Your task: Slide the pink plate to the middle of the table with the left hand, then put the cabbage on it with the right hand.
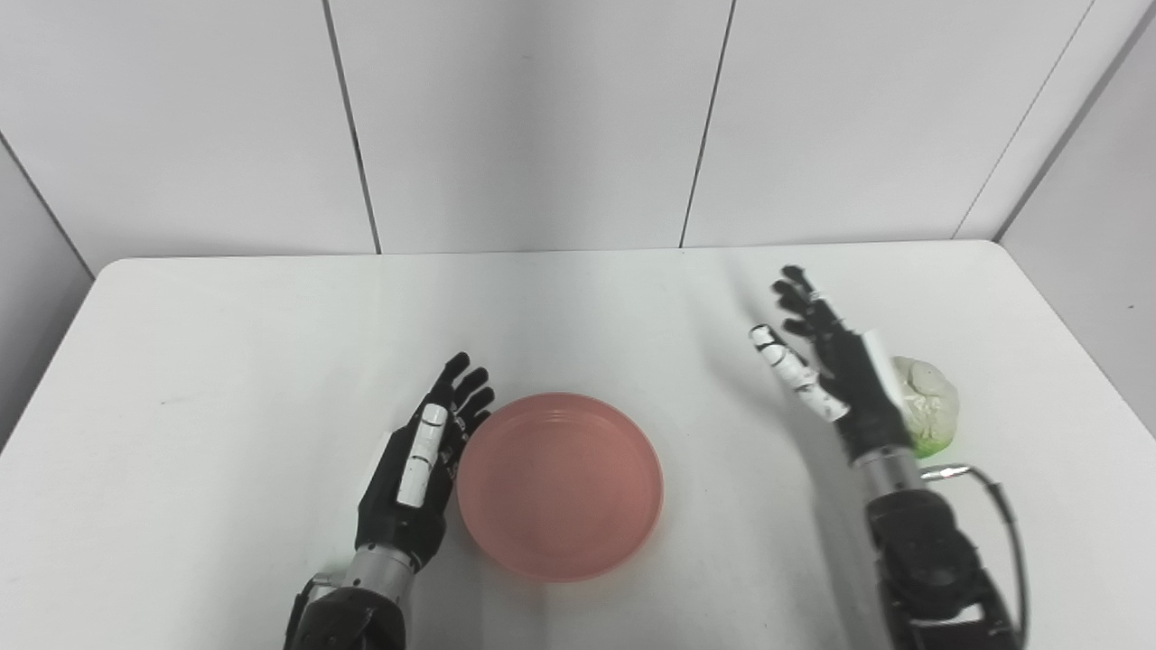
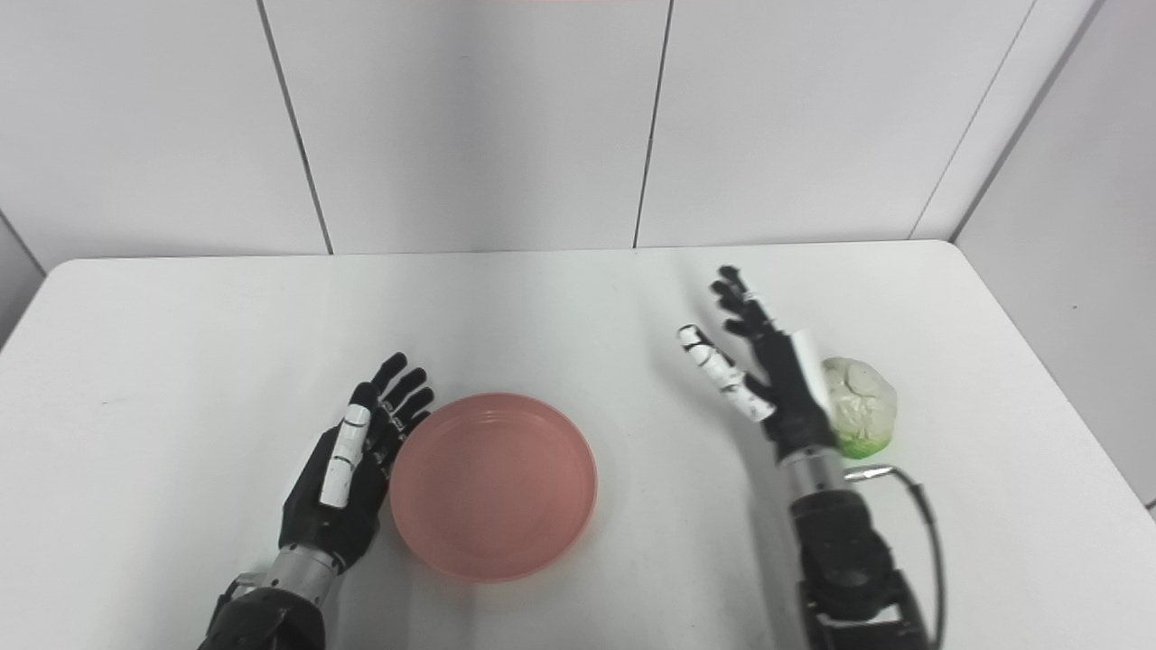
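A white table (image 1: pixel 271 307) with rounded corners carries a pink plate (image 1: pixel 560 485) near its centre, toward six o'clock, and a pale cabbage (image 1: pixel 928 403) with a green base at three o'clock

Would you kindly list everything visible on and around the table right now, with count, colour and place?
Table: one, white, filling the lower part of both views.
Wall panels: several, white with dark seams, behind the table.
Pink plate: one, pink, empty, near the front edge around the middle of the table.
Cabbage: one, pale whitish with a green base, on the table to the right, partly hidden behind the right hand.
Left hand: one, black with a white thumb, open, fingers straight, against the plate's left rim.
Right hand: one, black with white parts, open, fingers spread, just left of the cabbage, holding nothing.
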Robot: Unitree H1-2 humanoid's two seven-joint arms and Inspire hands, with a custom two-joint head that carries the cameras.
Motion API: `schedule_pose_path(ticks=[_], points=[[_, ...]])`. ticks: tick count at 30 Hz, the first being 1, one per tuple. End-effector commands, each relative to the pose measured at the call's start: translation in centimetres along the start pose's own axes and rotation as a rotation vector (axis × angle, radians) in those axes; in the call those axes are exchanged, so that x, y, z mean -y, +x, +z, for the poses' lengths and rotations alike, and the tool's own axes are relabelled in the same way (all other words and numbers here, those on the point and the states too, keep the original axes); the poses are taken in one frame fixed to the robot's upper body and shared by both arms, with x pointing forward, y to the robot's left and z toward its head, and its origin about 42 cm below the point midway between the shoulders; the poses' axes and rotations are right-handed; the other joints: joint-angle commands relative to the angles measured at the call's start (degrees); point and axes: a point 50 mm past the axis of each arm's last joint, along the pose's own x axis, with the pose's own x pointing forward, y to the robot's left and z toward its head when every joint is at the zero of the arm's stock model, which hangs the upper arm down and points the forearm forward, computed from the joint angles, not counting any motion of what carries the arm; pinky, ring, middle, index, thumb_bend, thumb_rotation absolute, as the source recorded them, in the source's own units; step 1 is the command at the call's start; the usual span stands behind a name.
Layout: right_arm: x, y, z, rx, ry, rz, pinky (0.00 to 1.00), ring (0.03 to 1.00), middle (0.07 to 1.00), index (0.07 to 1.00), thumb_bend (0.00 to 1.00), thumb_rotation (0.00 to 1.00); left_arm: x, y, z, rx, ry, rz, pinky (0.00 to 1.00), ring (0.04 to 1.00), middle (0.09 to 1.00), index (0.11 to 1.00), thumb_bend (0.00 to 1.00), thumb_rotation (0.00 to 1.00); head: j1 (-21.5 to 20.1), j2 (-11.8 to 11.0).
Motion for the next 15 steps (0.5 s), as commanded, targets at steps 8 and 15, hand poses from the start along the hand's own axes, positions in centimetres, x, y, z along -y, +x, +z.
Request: schedule_pose_path(ticks=[8, 15], points=[[6.8, 1.8, 1.6, -0.041, -0.370, -0.154, 0.88, 0.938, 0.919, 0.873, 0.81, 0.40, -0.4, 0.9, 0.2, 0.060, 0.056, 0.016, 0.97, 0.950, 0.951, 0.939, 0.63, 0.88, -2.8, -0.9], [8.2, 2.2, 2.0, -0.161, -0.524, -0.218, 0.85, 0.944, 0.912, 0.876, 0.88, 0.29, -1.3, 0.6, 0.0, 0.051, 0.044, 0.006, 0.95, 0.939, 0.939, 0.927, 0.64, 0.84, -5.2, -1.8]])
